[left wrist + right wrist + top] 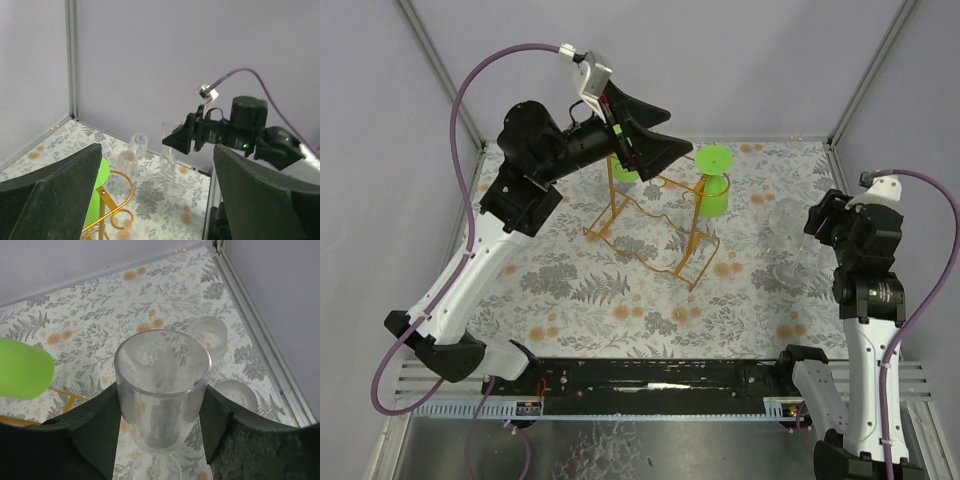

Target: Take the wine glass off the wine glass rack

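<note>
The golden wire wine glass rack (690, 245) stands mid-table. A green wine glass (713, 185) hangs upside down on its right end. A second green wine glass (625, 168) sits at the back left end, partly hidden by my left gripper (655, 128). That gripper is raised beside it, open wide and empty (160, 200). The green wine glass (97, 192) and a rack post (102, 215) lie by its left finger. My right gripper (162, 425) is closed on the bowl of a clear wine glass (162, 385) held upright above the table.
Two more clear glasses (207, 335) (235, 395) lie on the floral cloth (620, 300) beyond the right gripper, near the right wall (920, 100). The enclosure's back wall and corner posts are close behind the rack.
</note>
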